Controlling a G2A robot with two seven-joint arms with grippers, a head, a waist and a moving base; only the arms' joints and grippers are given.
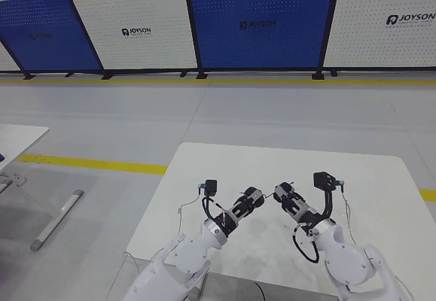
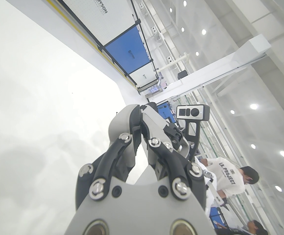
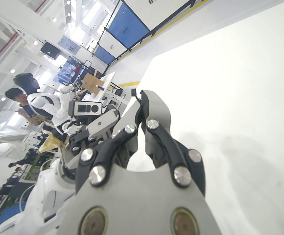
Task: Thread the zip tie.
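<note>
Two grippers are almost tip to tip over the table (image 1: 278,162) middle. The right gripper (image 3: 140,96) is clamped on a black zip tie (image 3: 133,92), and the left gripper (image 2: 140,108) is pressed together. The panels (image 1: 263,30) behind carry logos.

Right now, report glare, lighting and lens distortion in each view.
Top view: even light, no glare on the table. Left wrist view: table washed almost blank, ceiling lamps flare, straight lines bow. Right wrist view: table equally bright, panels curve, zip tie dark on white.
</note>
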